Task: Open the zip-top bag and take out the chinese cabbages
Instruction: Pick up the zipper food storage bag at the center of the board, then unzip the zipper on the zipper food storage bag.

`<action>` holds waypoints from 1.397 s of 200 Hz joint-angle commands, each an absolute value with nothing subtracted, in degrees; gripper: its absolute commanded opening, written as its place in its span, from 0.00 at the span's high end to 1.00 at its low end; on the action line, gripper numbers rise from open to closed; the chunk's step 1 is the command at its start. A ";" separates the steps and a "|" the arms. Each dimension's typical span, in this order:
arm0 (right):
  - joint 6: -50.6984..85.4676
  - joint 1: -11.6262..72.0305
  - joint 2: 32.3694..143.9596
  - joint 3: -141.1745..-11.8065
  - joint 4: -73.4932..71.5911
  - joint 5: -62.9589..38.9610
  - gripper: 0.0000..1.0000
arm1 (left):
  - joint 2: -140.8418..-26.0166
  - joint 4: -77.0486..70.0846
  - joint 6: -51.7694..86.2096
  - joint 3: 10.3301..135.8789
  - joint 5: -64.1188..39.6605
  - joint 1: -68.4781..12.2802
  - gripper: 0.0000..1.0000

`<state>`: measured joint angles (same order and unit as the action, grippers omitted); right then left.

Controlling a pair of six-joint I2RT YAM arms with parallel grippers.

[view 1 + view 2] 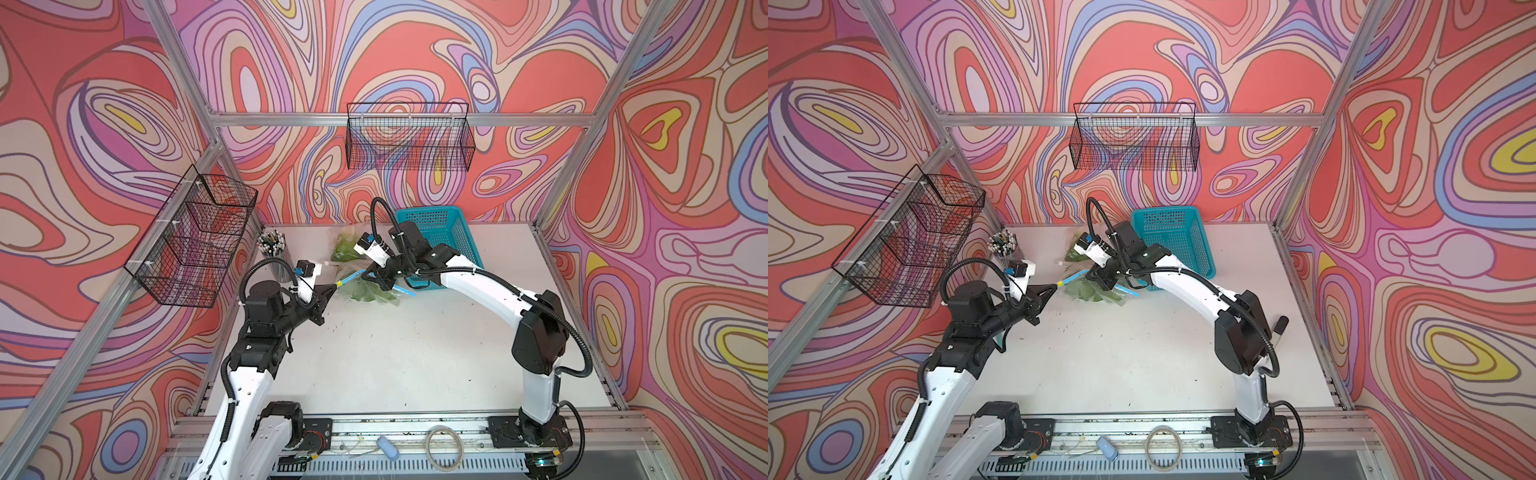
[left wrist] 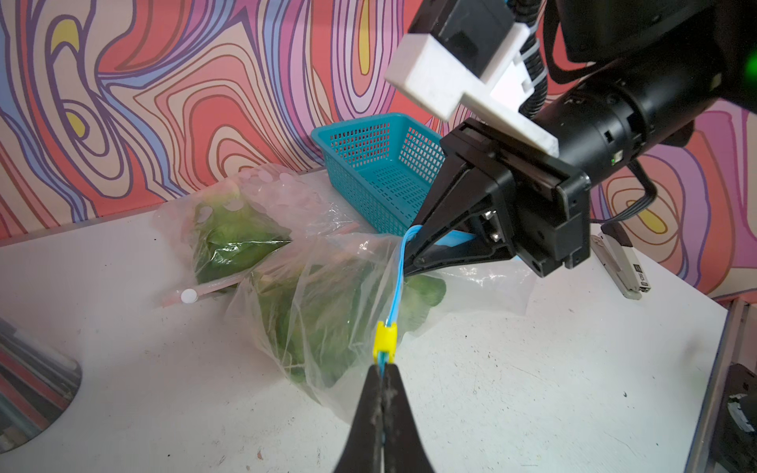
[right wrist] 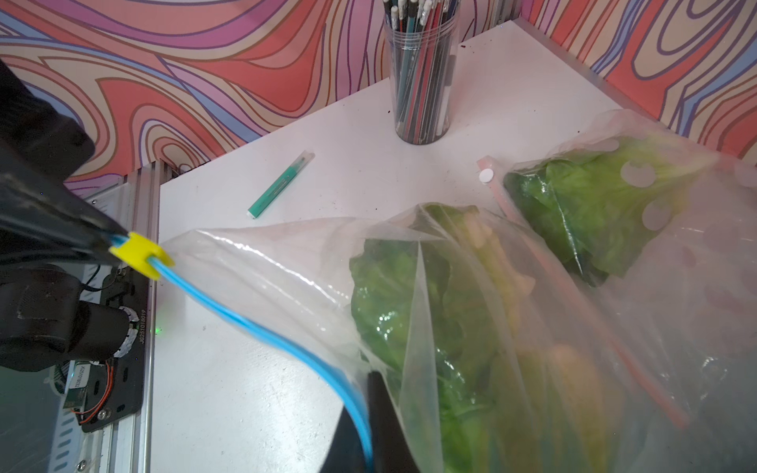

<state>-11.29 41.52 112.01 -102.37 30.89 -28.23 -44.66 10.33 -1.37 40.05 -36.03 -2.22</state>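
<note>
Two grippers are sharing one seal: the left gripper (image 2: 383,370) is clamping the end of the blue zip strip (image 2: 396,295) just behind the yellow slider (image 2: 386,336), and the right gripper (image 2: 413,250) is pinching that strip farther along. The zip-top bag (image 2: 327,295) is lying near the table's (image 1: 395,353) far edge, beside the teal basket (image 2: 360,143), with the chinese cabbages (image 3: 409,295) not yet out. Keeping the strip taut and level — pulling along it, not upward — is looking wisest. No lettering on the bag is reading clearly.

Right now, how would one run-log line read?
left gripper shut on zip strip beside yellow slider | right gripper shut on zip strip | chinese cabbages inside bag
</note>
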 commanded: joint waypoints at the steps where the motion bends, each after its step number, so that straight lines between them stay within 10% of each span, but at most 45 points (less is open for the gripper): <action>1: -11.34 41.04 112.26 -103.63 31.45 -28.40 1.00 | -43.87 7.78 -1.15 39.50 -37.42 -2.37 1.00; 12: -11.41 41.06 112.17 -103.71 31.70 -27.68 0.98 | -43.77 7.51 -0.88 39.46 -37.74 -2.40 1.00; 55: -15.43 41.04 109.13 -104.40 32.47 -24.46 0.26 | -43.53 7.45 -0.66 39.64 -40.00 -2.37 1.00; 90: -20.99 41.04 107.24 -106.47 34.04 -25.58 0.09 | -43.59 7.96 -1.26 40.14 -42.36 -2.37 1.00; 164: -38.63 41.04 113.33 -121.58 50.88 -39.36 0.41 | -43.44 9.67 -2.28 41.48 -46.20 -2.37 1.00; 279: -49.54 41.04 122.42 -133.37 63.19 -46.57 0.48 | -43.77 8.53 -1.19 41.66 -49.15 -2.37 1.00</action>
